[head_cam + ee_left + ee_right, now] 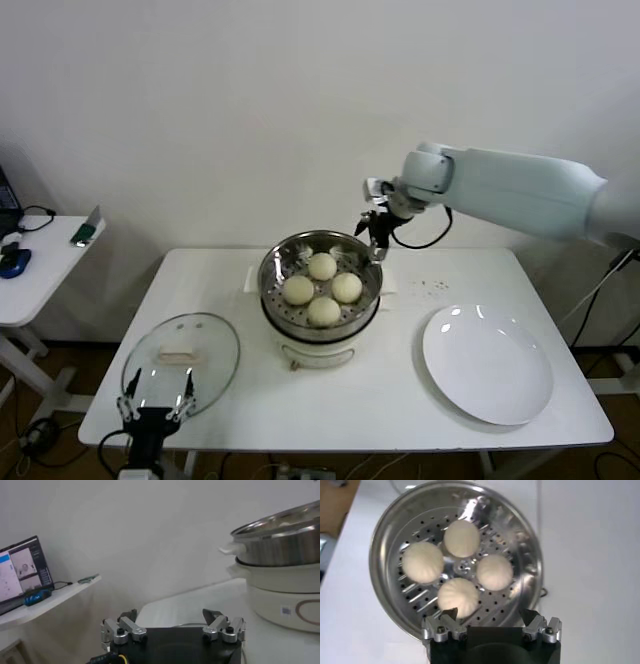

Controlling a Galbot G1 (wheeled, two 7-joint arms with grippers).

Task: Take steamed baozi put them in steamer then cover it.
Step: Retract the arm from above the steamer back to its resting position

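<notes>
White table [400, 400] against a bare wall, steamer [322, 300] at centre on its white base. All four baozi [323, 288] already down on the perforated floor, clustered touching or nearly so, none left on the plate [488, 364] to the right. Right gripper [378, 232] poised above the steamer's far rim, jaws apart and empty, looking straight down on the buns [463, 565]. Left gripper [155, 408] low at the table's near left edge, jaws also spread and empty, just short of the glass lid [181, 362] lying flat with its handle up. Side table [40, 262] with laptop off to the left. Loading apparently finished; covering not yet begun. Next move likely calls for closing on the lid's handle, lifting it level, carrying it over the pot and seating it squarely on the rim, once the right arm is clear.
</notes>
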